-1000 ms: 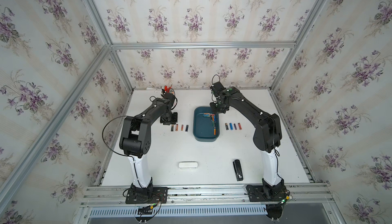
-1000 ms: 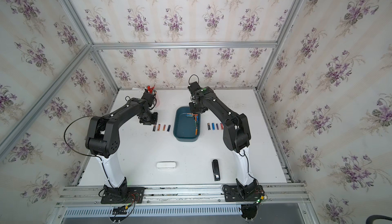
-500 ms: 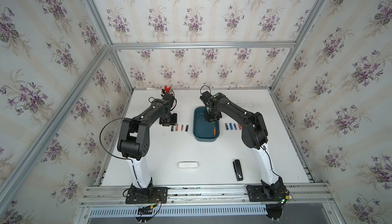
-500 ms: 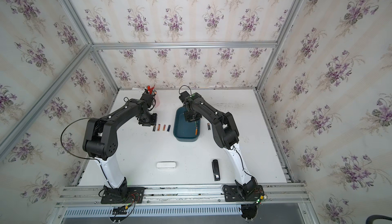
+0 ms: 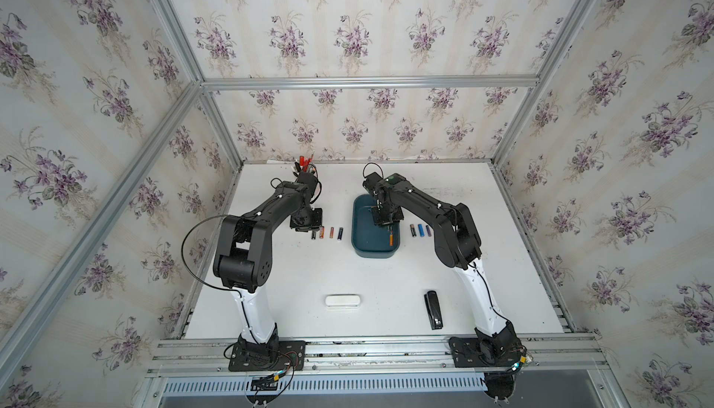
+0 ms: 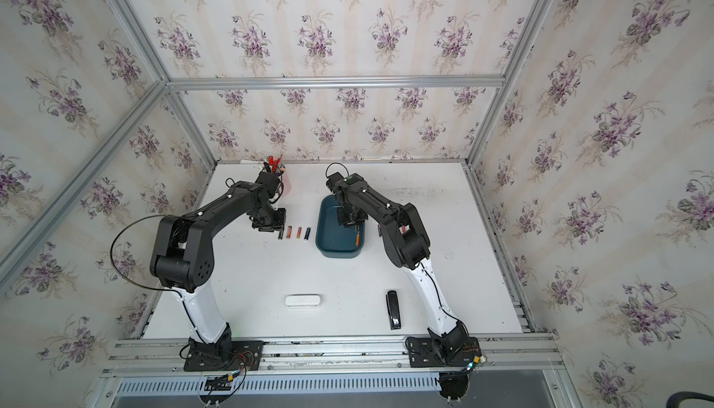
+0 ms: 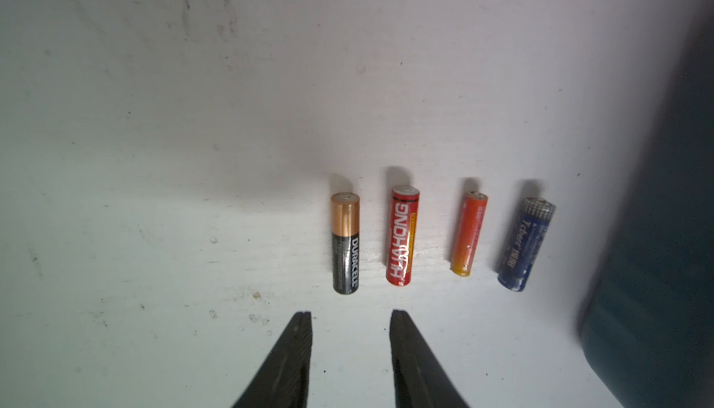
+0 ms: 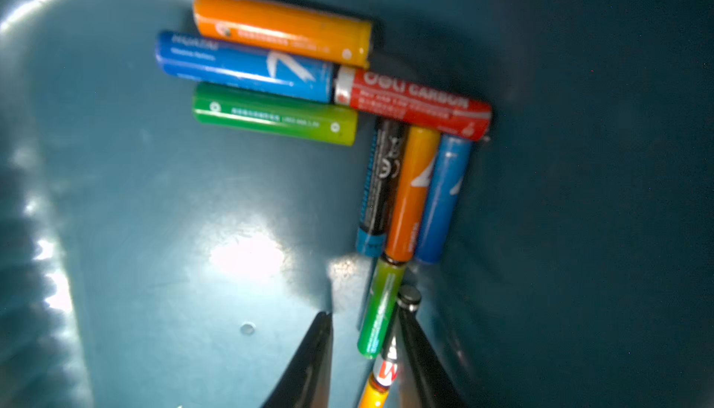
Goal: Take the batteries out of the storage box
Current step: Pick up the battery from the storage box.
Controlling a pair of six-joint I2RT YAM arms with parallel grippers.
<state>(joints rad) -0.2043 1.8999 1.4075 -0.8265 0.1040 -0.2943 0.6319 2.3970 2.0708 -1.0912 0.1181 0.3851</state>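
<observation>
Tabletop: storage box, stapler, white case, pen cup behind left arm

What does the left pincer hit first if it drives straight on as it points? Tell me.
Most likely the black-and-copper cylindrical battery, lying on the white table dead ahead of the open left pincer; depth is unclear, so the table short of it may come first.
</observation>
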